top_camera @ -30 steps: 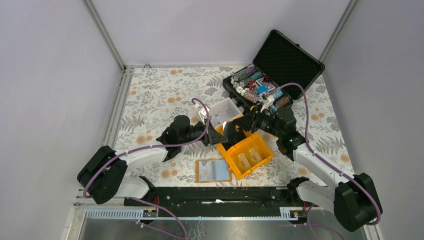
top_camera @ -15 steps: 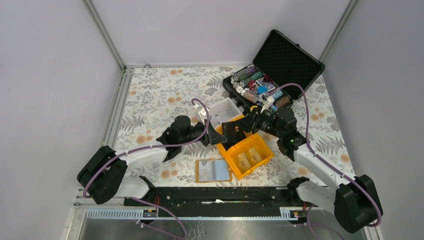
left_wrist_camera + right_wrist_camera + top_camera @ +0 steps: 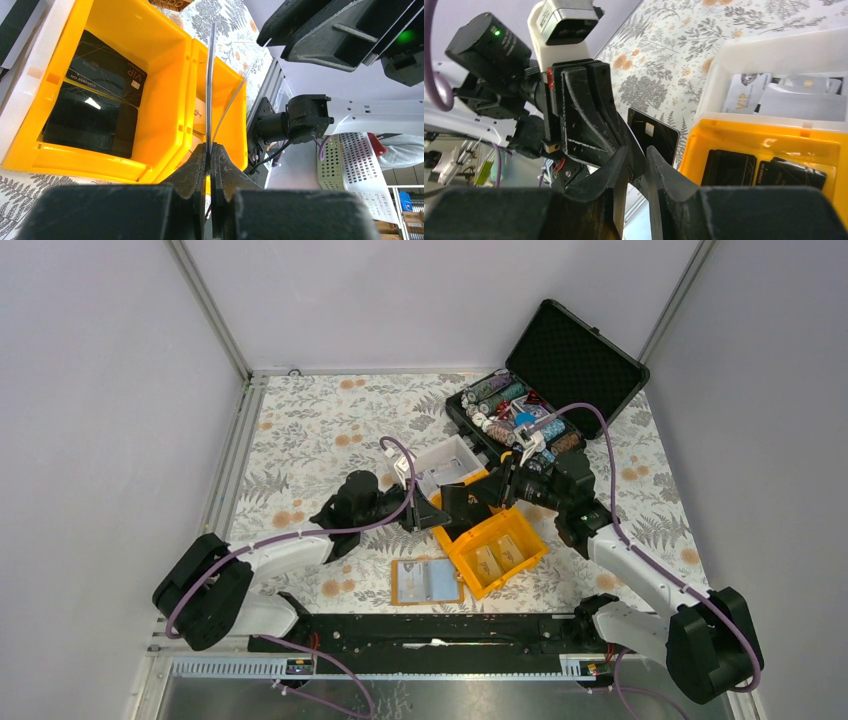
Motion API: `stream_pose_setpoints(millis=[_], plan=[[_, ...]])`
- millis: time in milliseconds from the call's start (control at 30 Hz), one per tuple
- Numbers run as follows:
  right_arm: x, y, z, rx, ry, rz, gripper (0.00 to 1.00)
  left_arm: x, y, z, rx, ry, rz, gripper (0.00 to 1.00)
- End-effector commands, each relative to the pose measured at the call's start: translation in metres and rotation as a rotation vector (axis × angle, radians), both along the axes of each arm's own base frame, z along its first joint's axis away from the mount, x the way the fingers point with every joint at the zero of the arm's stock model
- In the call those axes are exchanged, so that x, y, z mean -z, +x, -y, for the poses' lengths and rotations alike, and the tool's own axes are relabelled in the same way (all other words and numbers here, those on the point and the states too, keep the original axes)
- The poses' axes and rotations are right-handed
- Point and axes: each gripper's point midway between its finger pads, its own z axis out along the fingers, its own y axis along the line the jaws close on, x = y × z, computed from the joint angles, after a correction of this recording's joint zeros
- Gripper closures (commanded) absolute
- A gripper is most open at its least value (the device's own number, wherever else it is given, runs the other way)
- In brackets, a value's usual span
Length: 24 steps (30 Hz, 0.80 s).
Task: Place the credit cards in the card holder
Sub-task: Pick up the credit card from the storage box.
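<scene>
One card (image 3: 209,100) edge-on | face visible from right wrist | left fingers (image 3: 192,172) clamp it

Orange bin (image 3: 465,565) close beneath both jaws

Card (image 3: 209,90) edge-on, face visible from right wrist, card holder (image 3: 427,581) pockets too small to tell

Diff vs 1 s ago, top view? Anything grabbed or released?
Right gripper slid left toward the left gripper, jaws narrowing beside the black card that the left one holds; no clamp visible yet. Left gripper stayed shut on the card. Nothing released. Card holder, bin and case unmoved.
</scene>
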Motion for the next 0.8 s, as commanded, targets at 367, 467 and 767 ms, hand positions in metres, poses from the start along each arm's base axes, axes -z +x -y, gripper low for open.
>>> stream_pose_setpoints(millis=[367, 467, 767], plan=[[-0.013, -0.027, -0.022, -0.288, 0.029, 0.048, 0.75, -0.048, -0.011, 0.001, 0.120, -0.145, 0.156, 1.00], [-0.014, -0.027, -0.023, -0.292, 0.037, 0.049, 0.84, -0.046, -0.010, 0.003, 0.126, -0.140, 0.149, 1.00], [0.004, 0.008, -0.009, -0.065, -0.035, 0.133, 1.00, -0.023, 0.027, 0.008, 0.017, -0.036, 0.177, 1.00]])
